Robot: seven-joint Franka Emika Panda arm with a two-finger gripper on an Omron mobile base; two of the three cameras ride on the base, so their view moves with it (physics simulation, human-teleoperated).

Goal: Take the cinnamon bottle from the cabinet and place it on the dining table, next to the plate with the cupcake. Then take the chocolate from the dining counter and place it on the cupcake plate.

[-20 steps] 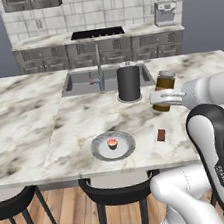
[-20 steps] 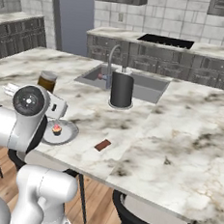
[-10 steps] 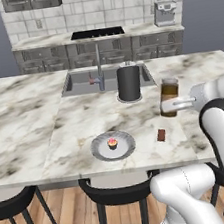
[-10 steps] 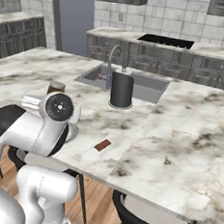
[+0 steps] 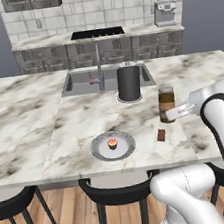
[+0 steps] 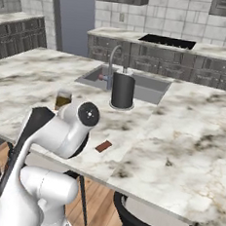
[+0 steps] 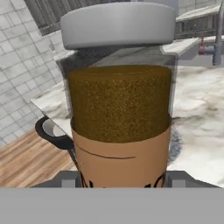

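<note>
Left base view shows the white robot arm rising at the lower right, its forearm reaching leftward over the white marble surface point(image 5: 31, 130). The pincer point(image 5: 171, 114) is clamped on the lower part of the cinnamon bottle point(image 5: 166, 101), an amber-brown jar with a pale lid, held upright just above or on the marble; which of the two cannot be told. Just beside the jar, toward the near edge, lies the chocolate point(image 5: 161, 135), a small dark reddish-brown bar flat on the marble. To its left, apart from it, sits the round grey plate point(image 5: 100, 151) with the cupcake point(image 5: 112, 143) at its middle, pink frosting over a dark wrapper. Dark stools point(image 5: 112, 189) stand tucked under the near edge. Farther back, a tall black cylinder point(image 5: 128, 83) stands at the rim of a sunken sink point(image 5: 79, 83) with a curved faucet point(image 5: 99, 68). Beyond the island, grey cabinets point(image 5: 51, 59) line a tiled wall, with a cooktop point(image 5: 97, 33) and a coffee machine point(image 5: 165, 13) on the rear counter. Hand view shows the jar very close, upright, brown powder inside clear walls over a tan label.
</note>
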